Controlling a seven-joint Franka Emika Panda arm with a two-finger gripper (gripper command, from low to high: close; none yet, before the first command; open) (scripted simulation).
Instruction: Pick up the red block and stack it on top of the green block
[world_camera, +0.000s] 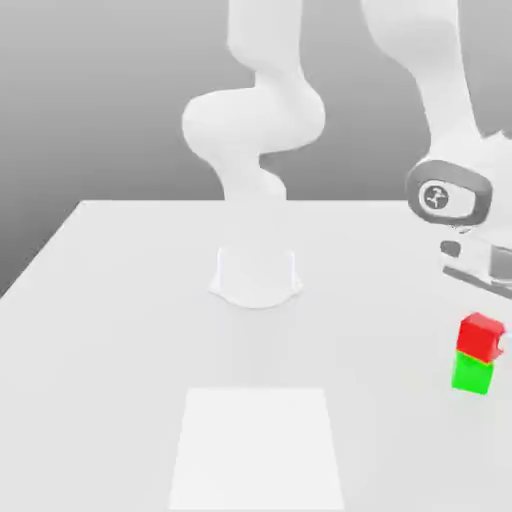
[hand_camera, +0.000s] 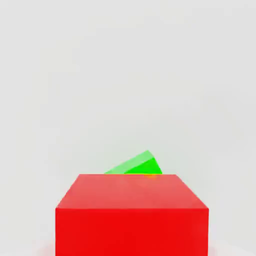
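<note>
Atop green block (world_camera: 472, 373), red block (world_camera: 480, 338).

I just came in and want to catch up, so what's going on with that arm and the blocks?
A Franka arm is at work stacking two blocks. The red block sits on top of the green block, turned at an angle to it, with the arm's hand just above. Whether the gripper has let go of the red one, I can't tell.
</note>
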